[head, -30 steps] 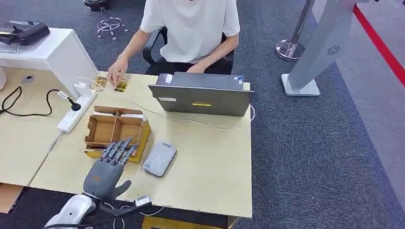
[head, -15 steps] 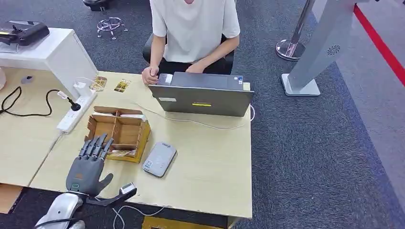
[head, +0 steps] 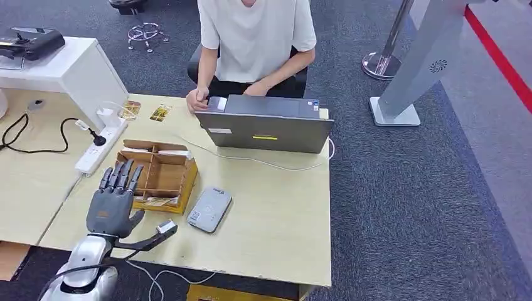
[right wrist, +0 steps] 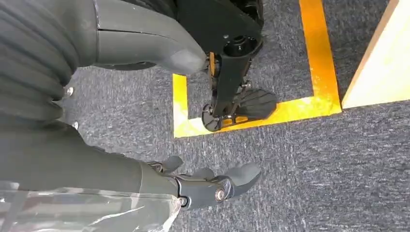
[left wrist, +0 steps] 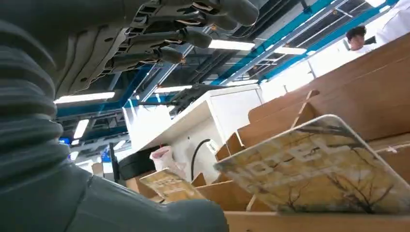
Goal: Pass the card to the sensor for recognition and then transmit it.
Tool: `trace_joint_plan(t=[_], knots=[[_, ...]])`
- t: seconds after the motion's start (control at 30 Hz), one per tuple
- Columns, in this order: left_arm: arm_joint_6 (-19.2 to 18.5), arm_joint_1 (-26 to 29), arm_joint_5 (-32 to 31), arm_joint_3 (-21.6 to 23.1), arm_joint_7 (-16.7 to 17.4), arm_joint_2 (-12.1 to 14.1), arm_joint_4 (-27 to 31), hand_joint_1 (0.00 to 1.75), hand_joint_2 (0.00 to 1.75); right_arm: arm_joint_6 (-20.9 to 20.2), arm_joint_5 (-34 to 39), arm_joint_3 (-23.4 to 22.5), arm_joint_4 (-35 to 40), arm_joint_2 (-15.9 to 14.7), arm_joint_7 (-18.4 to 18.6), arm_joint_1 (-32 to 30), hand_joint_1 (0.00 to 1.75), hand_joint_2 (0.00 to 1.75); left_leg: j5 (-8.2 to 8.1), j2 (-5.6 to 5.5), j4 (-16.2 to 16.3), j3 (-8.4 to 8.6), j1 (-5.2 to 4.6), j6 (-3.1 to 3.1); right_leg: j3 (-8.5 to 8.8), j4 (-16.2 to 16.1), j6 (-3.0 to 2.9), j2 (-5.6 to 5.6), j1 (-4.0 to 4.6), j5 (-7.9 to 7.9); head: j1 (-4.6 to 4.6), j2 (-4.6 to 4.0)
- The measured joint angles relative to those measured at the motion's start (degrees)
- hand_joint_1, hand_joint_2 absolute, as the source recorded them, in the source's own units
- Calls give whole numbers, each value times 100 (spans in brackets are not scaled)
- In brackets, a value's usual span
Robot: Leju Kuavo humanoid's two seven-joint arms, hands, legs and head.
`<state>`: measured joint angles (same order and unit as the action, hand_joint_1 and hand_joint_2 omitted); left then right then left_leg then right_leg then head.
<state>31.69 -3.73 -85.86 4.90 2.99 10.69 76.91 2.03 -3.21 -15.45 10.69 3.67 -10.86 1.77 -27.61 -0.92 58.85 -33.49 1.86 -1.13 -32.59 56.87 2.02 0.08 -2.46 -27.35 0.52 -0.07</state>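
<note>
The left hand [head: 113,210] hovers at the near left corner of the cardboard box [head: 157,172] on the table [head: 276,213], its fingers [head: 119,177] straight and apart, holding nothing. A card [head: 152,201] lies in the near compartment of the box, just beside the fingers, and in the left wrist view it [left wrist: 319,171] leans tilted against a box divider; the grey sensor [head: 209,209] lies flat just right of the box. The right hand [right wrist: 212,186] hangs over the carpet floor [right wrist: 314,164], fingers loosely apart and empty.
</note>
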Motion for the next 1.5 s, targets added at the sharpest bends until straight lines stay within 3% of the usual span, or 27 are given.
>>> trace_joint_plan(t=[0.33, 0.97, 1.0, 1.17, 1.5], knots=[[-72, -478, -175, 251, 61, -238, -393, 0, 175, -18, -83, 0, 0, 7, 9, 18, 0, 175, -1, 2, 1, -1, -1, 0, -1, -1, 0, 4, -1, 0, -2, 0], [-129, -540, -181, 393, 77, -328, -548, 0, 175, -15, -76, 0, 0, 9, 22, 15, 0, 175, -1, 2, 0, 0, -1, 0, -1, 0, 0, 4, -1, 0, 0, 0], [-131, -540, -181, 396, 79, -328, -548, 175, 175, -15, -76, 0, 0, 9, 24, 15, 0, 175, -1, 2, 0, 0, -1, 0, -1, 0, 0, 4, -1, 0, 0, 0], [-400, -534, -168, 551, 157, -336, -548, 175, 175, -26, -79, 0, 0, 9, 48, 14, 0, 175, -1, 2, 0, 0, 0, 0, -1, 0, 0, 4, 0, 0, 0, 0], [-461, -566, -68, 629, 151, -323, -548, 175, 175, -35, -85, 0, 0, 9, 52, 14, 0, 175, -1, 2, 0, 0, 0, 0, -1, 0, 0, 4, 0, 0, 0, 0]])
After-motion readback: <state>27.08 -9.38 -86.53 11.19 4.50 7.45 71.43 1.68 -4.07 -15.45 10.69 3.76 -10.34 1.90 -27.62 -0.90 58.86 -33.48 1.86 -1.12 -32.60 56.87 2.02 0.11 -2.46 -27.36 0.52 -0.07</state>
